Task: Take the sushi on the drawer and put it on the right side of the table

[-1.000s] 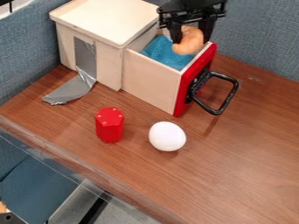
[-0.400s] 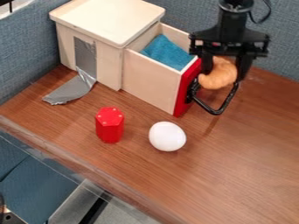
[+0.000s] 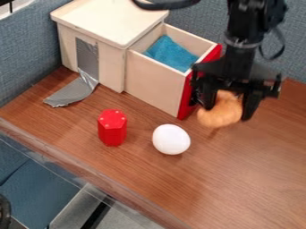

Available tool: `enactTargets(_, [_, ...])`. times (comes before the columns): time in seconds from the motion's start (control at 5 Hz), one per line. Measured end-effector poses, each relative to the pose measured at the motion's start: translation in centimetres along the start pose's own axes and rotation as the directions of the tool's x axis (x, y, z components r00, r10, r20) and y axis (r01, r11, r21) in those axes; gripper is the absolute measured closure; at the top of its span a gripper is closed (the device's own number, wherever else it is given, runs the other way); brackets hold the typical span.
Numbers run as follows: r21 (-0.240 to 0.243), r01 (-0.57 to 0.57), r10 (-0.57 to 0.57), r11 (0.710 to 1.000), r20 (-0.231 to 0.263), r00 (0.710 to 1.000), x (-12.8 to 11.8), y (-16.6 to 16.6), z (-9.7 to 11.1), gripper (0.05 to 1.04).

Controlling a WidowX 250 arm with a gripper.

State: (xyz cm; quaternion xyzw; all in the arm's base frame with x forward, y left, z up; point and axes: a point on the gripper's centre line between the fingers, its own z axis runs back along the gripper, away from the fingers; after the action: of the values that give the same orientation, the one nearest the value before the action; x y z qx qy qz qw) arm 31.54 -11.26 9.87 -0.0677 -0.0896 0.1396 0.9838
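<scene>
While the jaws pinch the orange sushi [image 3: 221, 112], it hangs just outside the red drawer front [image 3: 187, 96], the surface [image 3: 251, 165] extending rightward beyond

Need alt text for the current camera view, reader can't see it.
Black gripper holding an orange-tan food piece over a brown table, beside the red front of an open wooden drawer with blue cloth inside. Nearer the camera, a white egg shape and a red six-sided block on the table.
</scene>
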Motion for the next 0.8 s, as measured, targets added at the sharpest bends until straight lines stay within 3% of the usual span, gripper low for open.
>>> enactTargets(0.4, [0.013,0.065,-0.065,0.998,-0.034,0.997,-3.6,-0.4,-3.2,0.408])
enactTargets(0.6, [0.009,0.08,-0.08,0.997,-0.038,0.996,-4.6,-1.2,-5.2,0.408])
enactTargets(0.8, [0.0,0.087,-0.087,0.996,-0.03,0.996,-4.8,-1.7,-5.8,0.408])
